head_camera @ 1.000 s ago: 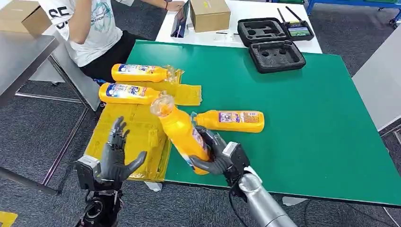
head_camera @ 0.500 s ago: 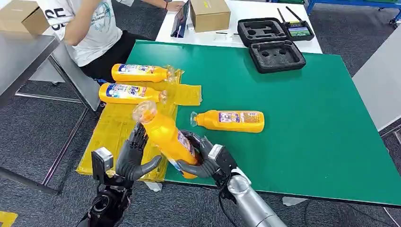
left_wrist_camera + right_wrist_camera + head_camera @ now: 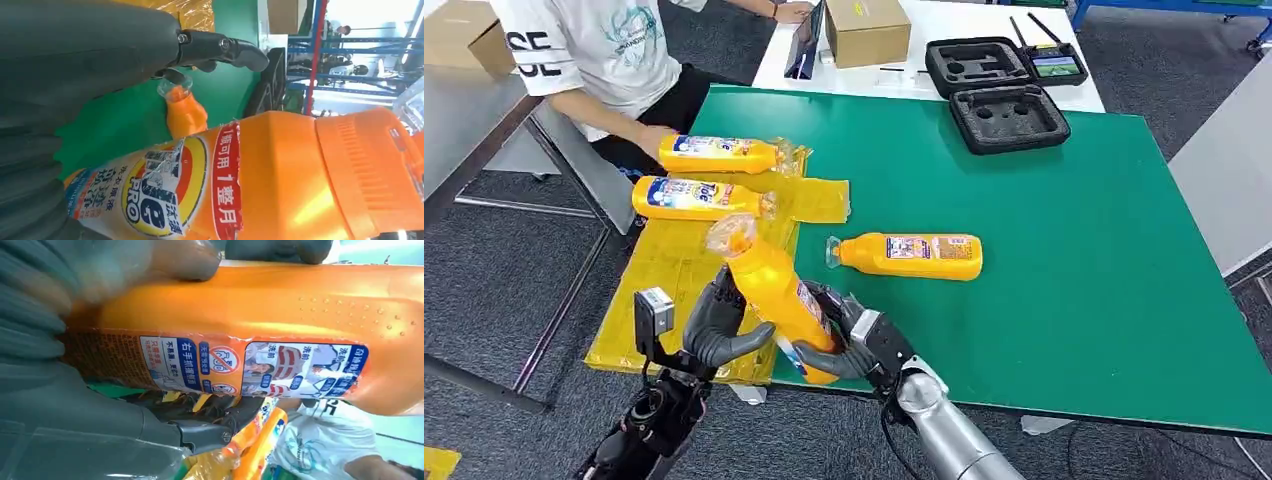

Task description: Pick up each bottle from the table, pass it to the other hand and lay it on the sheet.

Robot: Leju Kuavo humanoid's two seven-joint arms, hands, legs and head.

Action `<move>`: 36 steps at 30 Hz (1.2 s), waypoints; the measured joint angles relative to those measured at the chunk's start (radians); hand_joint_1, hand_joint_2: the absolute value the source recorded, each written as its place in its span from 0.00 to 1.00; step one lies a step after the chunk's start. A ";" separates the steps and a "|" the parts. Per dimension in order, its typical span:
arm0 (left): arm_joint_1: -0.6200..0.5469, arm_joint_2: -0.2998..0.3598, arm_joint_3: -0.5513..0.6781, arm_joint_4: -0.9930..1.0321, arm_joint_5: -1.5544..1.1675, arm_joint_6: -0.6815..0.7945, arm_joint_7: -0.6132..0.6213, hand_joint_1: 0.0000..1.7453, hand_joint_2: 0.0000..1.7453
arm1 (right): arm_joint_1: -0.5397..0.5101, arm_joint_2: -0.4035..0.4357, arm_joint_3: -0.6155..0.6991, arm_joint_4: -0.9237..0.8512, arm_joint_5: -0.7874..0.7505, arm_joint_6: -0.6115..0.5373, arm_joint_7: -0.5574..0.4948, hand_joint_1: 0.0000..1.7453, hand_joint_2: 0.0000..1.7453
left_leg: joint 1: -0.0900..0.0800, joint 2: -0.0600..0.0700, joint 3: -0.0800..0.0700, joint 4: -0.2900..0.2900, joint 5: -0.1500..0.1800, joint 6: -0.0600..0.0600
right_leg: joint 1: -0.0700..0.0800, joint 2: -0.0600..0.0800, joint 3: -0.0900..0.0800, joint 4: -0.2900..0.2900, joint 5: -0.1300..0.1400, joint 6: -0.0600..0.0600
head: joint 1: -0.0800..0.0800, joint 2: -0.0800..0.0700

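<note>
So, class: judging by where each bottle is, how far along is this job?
Done: two bottles lie on the yellow sheet. In hand: the right hand grips a third bottle at its base, and the left hand touches its side, mid-handover. Left: one bottle lying on the green table.

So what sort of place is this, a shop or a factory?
Probably a robot test lab or workshop: a green mat-covered work table, a black foam-lined equipment case at its far edge, and blue metal storage racks behind.
</note>
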 measured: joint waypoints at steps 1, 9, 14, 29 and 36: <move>0.000 0.000 -0.001 0.003 0.000 0.000 0.000 0.00 1.00 | 0.000 0.000 0.000 0.003 0.000 0.000 0.000 1.00 1.00 | 0.000 0.000 0.000 0.000 0.000 0.000 | 0.000 0.000 0.000 0.000 0.000 0.000 | 0.000 0.000; -0.014 -0.002 -0.015 0.012 0.009 -0.013 -0.011 0.00 1.00 | -0.004 0.004 0.000 0.033 0.006 0.001 0.000 1.00 1.00 | 0.000 0.000 0.000 0.000 0.000 0.000 | 0.000 0.000 0.000 0.000 0.000 0.000 | 0.000 0.000; -0.020 -0.002 -0.023 0.013 0.004 -0.014 -0.014 0.00 1.00 | -0.004 0.004 0.000 0.046 0.012 0.003 0.000 1.00 1.00 | 0.000 0.000 0.000 0.000 0.000 0.000 | 0.000 0.000 0.000 0.000 0.000 0.000 | 0.000 0.000; -0.033 0.003 -0.053 0.013 -0.015 -0.042 0.019 1.00 1.00 | -0.003 0.021 -0.007 0.075 0.085 -0.041 0.000 1.00 1.00 | 0.000 0.000 0.000 0.000 0.000 0.000 | 0.000 0.000 0.000 0.000 0.000 0.000 | 0.000 0.000; -0.034 0.005 -0.055 0.013 -0.017 -0.042 0.019 1.00 1.00 | 0.000 0.024 -0.010 0.075 0.092 -0.049 0.000 0.00 1.00 | 0.000 0.000 0.000 0.000 0.000 0.000 | 0.000 0.000 0.000 0.000 0.000 0.000 | 0.000 0.000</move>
